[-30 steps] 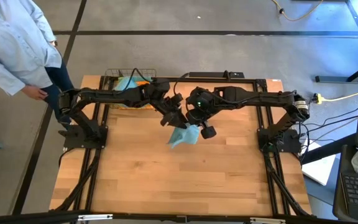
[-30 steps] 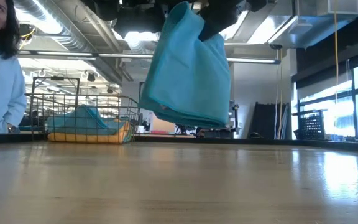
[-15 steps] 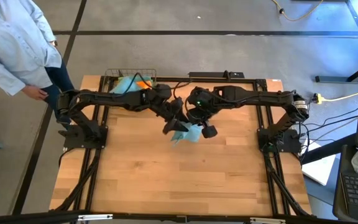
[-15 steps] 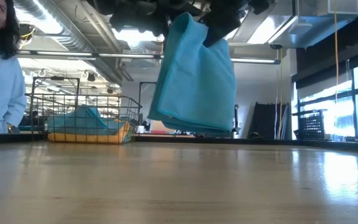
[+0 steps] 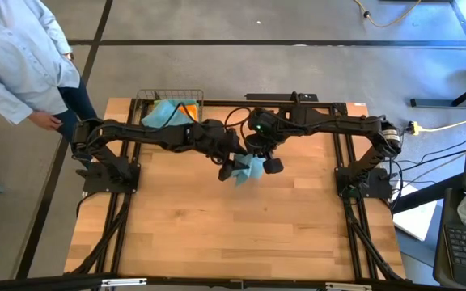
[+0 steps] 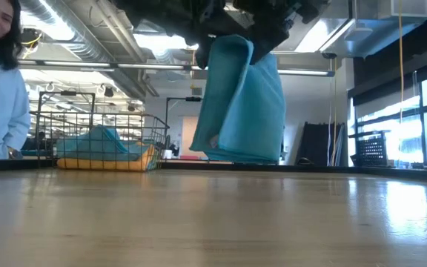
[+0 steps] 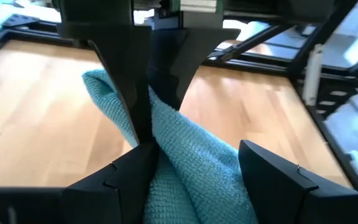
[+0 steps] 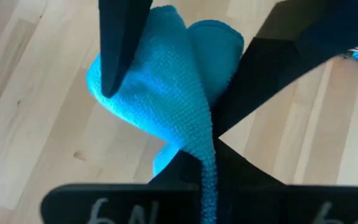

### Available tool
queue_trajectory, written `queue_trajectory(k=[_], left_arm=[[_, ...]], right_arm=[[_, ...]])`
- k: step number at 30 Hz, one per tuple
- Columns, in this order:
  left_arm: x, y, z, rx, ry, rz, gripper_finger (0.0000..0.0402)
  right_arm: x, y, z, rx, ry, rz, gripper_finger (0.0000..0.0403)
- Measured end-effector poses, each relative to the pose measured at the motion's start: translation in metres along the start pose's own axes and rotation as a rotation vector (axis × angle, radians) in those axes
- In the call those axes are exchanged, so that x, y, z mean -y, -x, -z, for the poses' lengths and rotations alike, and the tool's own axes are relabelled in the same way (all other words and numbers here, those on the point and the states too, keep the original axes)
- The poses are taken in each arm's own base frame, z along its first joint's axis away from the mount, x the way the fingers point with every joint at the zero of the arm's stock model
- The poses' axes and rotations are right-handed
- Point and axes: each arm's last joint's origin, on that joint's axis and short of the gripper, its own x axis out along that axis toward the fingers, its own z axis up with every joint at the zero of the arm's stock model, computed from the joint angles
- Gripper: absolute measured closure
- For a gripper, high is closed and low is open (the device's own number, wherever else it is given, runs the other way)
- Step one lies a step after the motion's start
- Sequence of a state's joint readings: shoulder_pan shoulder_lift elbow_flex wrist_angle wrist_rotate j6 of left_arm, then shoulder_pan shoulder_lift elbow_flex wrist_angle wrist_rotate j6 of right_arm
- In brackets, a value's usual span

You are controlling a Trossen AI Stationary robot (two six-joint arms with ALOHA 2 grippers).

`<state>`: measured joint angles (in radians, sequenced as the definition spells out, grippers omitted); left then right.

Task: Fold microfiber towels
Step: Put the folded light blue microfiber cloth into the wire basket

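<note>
A teal towel (image 6: 239, 100) hangs above mid-table, clear of the wood. The right gripper (image 5: 259, 153) pinches its top edge, fingers pressed together. The left gripper (image 7: 191, 168) stands spread around the cloth beside it. More towels (image 6: 98, 142) fill the wire basket (image 6: 136, 126).

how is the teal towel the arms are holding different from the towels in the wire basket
The held teal towel hangs in the air over the middle of the table, pinched by the right gripper; the towels in the basket lie heaped at the table's far left corner. The held one is a single teal cloth; the basket holds teal over orange. Both look like soft, limp cloth.
</note>
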<state>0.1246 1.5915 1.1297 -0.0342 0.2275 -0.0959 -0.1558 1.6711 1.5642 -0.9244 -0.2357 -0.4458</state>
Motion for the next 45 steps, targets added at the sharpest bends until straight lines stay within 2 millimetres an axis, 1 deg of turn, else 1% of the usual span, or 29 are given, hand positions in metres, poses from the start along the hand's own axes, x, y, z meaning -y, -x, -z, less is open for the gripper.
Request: queue_trajectory(k=[9, 11, 14, 16, 19, 21, 24, 28, 30, 34, 39, 42, 45], left_arm=[[-0.001, 0.001, 0.003, -0.022, 0.003, -0.085, 0.0211], [-0.002, 0.0, 0.005, -0.039, 0.009, -0.096, 0.0212], [-0.005, -0.003, 0.014, -0.098, 0.022, -0.14, 0.0213], [-0.006, 0.0, 0.012, -0.093, 0.017, -0.189, 0.0213], [-0.012, 0.002, 0.015, -0.123, 0.029, -0.229, 0.0213], [-0.016, 0.004, 0.012, -0.098, 0.053, -0.214, 0.0213], [-0.019, 0.006, 0.005, -0.042, 0.098, -0.141, 0.0213], [-0.019, 0.007, 0.001, -0.013, 0.136, -0.026, 0.0213], [-0.02, 0.007, 0.001, -0.019, 0.144, 0.0, 0.0213], [-0.02, 0.007, 0.001, -0.013, 0.143, -0.01, 0.0213], [-0.022, 0.007, 0.0, 0.002, 0.145, -0.077, 0.0216], [-0.022, 0.008, 0.0, 0.003, 0.146, -0.082, 0.0235], [-0.022, 0.008, 0.0, 0.002, 0.148, -0.082, 0.0278]], right_arm=[[0.003, 0.001, 0.001, 0.0, -0.008, 0.004, 0.0395], [0.003, 0.001, 0.0, 0.008, -0.006, 0.003, 0.0395], [0.002, 0.006, -0.003, 0.043, 0.004, 0.009, 0.0395], [0.002, 0.005, -0.003, 0.037, 0.002, 0.006, 0.0395], [0.001, 0.004, -0.002, 0.024, 0.002, -0.001, 0.0395], [-0.001, 0.003, -0.003, 0.023, 0.008, -0.002, 0.0395], [-0.002, 0.003, -0.003, 0.022, 0.01, -0.005, 0.0395], [-0.001, 0.003, -0.002, 0.014, 0.004, -0.002, 0.0395], [0.002, 0.004, -0.001, 0.013, -0.003, 0.003, 0.0395], [0.004, 0.004, 0.001, 0.011, -0.009, 0.007, 0.0395], [0.004, 0.003, 0.001, 0.007, -0.01, 0.006, 0.0395], [0.004, 0.003, 0.001, 0.006, -0.011, 0.007, 0.0395], [0.006, 0.003, 0.002, 0.005, -0.015, 0.01, 0.0395]])
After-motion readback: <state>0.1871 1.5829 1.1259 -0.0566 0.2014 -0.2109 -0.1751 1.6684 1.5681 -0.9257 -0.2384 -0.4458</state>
